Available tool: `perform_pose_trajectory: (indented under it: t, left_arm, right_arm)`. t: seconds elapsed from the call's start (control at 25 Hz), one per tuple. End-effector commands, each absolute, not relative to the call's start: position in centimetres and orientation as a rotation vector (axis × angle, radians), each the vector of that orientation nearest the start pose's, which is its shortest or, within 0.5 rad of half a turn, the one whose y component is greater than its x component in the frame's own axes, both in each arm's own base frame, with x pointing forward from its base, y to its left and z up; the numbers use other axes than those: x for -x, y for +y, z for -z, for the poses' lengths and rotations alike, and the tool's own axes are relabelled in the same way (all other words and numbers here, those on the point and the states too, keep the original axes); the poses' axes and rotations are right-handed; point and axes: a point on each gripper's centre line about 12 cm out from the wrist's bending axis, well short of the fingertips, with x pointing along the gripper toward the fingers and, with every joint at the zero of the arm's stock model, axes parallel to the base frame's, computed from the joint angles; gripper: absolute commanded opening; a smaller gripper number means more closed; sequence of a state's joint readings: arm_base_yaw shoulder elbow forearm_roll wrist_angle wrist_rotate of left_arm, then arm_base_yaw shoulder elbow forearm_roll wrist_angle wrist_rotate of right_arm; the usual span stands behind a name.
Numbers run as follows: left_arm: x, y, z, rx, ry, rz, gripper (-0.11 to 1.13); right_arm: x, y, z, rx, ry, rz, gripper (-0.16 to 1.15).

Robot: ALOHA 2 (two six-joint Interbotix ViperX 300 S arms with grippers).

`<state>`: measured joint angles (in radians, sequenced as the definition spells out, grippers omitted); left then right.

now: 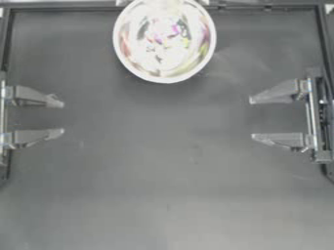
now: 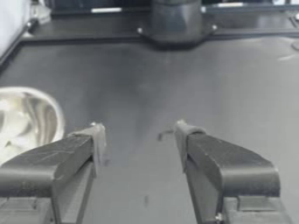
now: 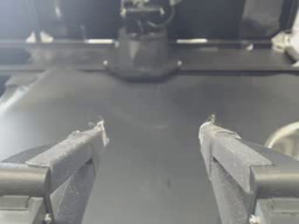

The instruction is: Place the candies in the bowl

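The shiny white bowl (image 1: 163, 40) stands at the table's far edge, near the middle. Inside it show blurred magenta and yellow-green patches, the candies (image 1: 172, 33), mixed with reflections; single sweets cannot be told apart. My left gripper (image 1: 62, 117) is drawn back at the left edge, open and holding nothing. Opposite it, at the right edge, my right gripper (image 1: 252, 119) is open and holds nothing too. In the left wrist view the bowl (image 2: 29, 120) shows beside the open left gripper (image 2: 140, 131). In the right wrist view only the bowl's rim (image 3: 285, 136) appears, next to the open right gripper (image 3: 153, 127).
Dark table (image 1: 163, 185) with a raised frame rail (image 1: 261, 6) along the far edge. Each wrist view looks across at the other arm's base: the right arm's base (image 2: 175, 22) and the left arm's base (image 3: 143, 54).
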<state>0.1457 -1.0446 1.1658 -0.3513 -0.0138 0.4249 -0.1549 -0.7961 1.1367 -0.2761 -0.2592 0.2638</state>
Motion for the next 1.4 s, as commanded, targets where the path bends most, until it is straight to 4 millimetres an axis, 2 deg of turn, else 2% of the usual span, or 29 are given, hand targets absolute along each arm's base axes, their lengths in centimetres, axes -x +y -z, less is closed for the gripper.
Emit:
perform_pose_trajectory:
  t: [0.04, 0.84, 1.4]
  left_arm:
    - [-18.2, 2.7, -28.3, -0.062, 0.101, -0.146, 0.87]
    - [-17.1, 2.6, -28.3, -0.055, 0.069, -0.147, 0.87]
    - [-15.5, 2.6, -28.6, -0.045, 0.034, -0.160, 0.87]
  right_arm:
    - [-23.0, -2.8, -28.2, -0.003, 0.057, 0.086, 0.95]
    - [-21.6, -2.7, -28.0, -0.005, 0.054, 0.096, 0.95]
    - [-19.7, -2.5, -28.2, -0.017, 0.015, 0.106, 0.95]
